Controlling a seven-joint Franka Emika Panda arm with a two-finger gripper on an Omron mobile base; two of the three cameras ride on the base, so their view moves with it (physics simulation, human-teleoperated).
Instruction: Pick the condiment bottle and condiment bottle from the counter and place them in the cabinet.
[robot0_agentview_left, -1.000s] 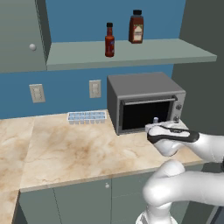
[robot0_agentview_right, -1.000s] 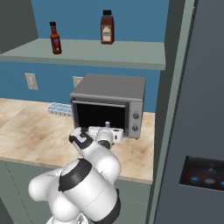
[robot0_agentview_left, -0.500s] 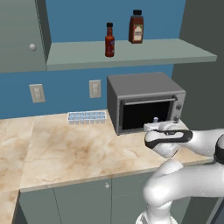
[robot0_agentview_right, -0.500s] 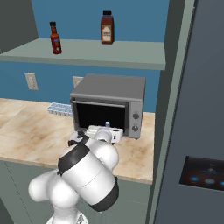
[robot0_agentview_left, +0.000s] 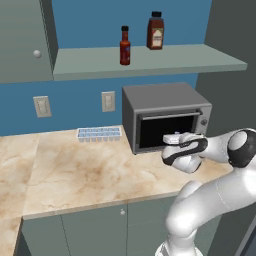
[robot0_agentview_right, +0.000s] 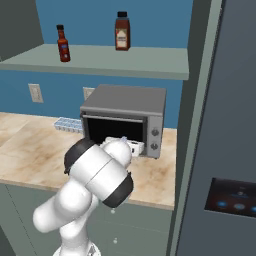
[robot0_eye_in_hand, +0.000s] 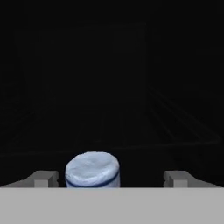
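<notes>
The white two-finger gripper (robot0_eye_in_hand: 109, 178) reaches in front of the boxy grey metal toaster oven (robot0_agentview_left: 165, 116), fingers spread wide around a squat white cylinder with a blue band (robot0_eye_in_hand: 92, 169), not touching it. At twelve o'clock above, the slim red condiment bottle (robot0_agentview_left: 125, 46) and wider brown condiment bottle (robot0_agentview_left: 155, 31) stand upright on the smooth grey-green shelf (robot0_agentview_left: 150, 60).

A: How is the light?
B: Even and soft in both base views. The counter (robot0_agentview_left: 75, 170) shows no hard shadows or glare.
A: And the hand view?
B: Nearly black. Only a pale round cap (robot0_eye_in_hand: 92, 169) and the gripper are lit. Edges look slightly soft everywhere.
</notes>
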